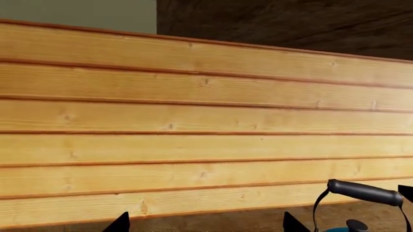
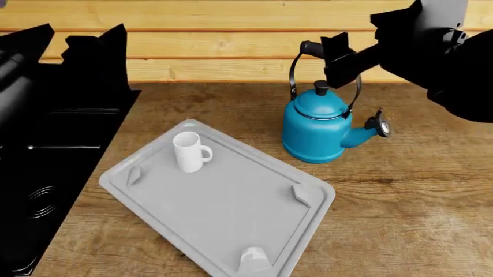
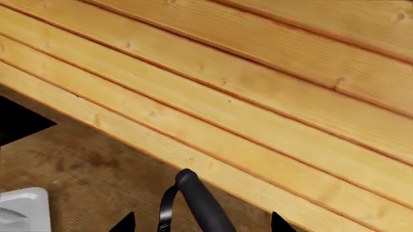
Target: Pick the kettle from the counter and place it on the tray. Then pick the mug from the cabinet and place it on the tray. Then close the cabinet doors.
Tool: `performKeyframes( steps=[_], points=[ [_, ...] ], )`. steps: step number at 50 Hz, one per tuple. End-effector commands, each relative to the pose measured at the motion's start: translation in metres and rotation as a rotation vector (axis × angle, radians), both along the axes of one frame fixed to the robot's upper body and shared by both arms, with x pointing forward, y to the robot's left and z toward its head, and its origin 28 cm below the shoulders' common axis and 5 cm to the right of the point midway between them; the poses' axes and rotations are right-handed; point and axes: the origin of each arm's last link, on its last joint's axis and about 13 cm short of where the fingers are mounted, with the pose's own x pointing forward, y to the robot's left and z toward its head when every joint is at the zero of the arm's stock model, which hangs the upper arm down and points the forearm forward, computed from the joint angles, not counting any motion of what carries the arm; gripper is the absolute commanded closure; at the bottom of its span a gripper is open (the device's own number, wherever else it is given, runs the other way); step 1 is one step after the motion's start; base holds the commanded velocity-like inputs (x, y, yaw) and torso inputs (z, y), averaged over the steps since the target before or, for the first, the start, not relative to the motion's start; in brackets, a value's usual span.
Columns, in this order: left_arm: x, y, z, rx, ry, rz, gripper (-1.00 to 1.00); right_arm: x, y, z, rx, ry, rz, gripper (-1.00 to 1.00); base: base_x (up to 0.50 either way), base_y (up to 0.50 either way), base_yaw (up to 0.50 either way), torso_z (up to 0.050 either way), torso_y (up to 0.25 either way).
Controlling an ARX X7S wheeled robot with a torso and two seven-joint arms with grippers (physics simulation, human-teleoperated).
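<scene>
The teal-blue kettle (image 2: 317,130) stands upright on the wooden counter (image 2: 416,190), just right of the tray's far corner, spout pointing right. My right gripper (image 2: 343,57) is open, with its jaws on either side of the kettle's black handle bar (image 3: 203,205); they are not closed on the bar. The white mug (image 2: 189,151) stands upright on the grey tray (image 2: 223,213), near its far left end. My left gripper (image 2: 77,43) is open and empty, held above the counter's far left. Its wrist view shows the kettle's handle (image 1: 364,192) off to one side.
A wall of light wooden planks (image 2: 216,52) runs along the back of the counter. A black cooktop (image 2: 46,173) lies along the left edge, next to the tray. A corner of the tray (image 3: 22,210) shows in the right wrist view. No cabinet is in view.
</scene>
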Motion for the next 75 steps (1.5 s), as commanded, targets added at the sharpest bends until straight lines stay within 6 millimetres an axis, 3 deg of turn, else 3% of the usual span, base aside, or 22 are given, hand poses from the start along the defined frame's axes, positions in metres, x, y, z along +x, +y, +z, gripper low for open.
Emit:
performKeyframes(
  steps=[1, 38, 39, 61, 75],
  points=[
    [0.001, 0.002, -0.004, -0.005, 0.007, 0.003, -1.00, 0.015, -0.007, -0.011, 0.005, 0.043, -0.025, -1.00, 0.00, 0.00, 0.00, 0.000, 0.000],
    [0.004, 0.004, -0.013, -0.021, 0.030, 0.004, -1.00, 0.035, -0.010, -0.047, 0.042, 0.134, -0.033, -1.00, 0.00, 0.00, 0.00, 0.000, 0.000],
    [0.004, 0.004, -0.013, -0.022, 0.030, 0.005, -1.00, 0.035, -0.010, -0.047, 0.045, 0.136, -0.031, 1.00, 0.00, 0.00, 0.00, 0.000, 0.000],
    [0.006, 0.006, -0.018, -0.034, 0.037, 0.012, -1.00, 0.031, -0.010, -0.043, 0.071, 0.095, -0.022, 1.00, 0.00, 0.00, 0.00, 0.000, 0.000],
    [0.005, 0.008, -0.020, -0.039, 0.035, 0.019, -1.00, 0.019, -0.010, -0.010, 0.135, -0.032, -0.051, 1.00, 0.00, 0.00, 0.00, 0.000, 0.000]
  ],
)
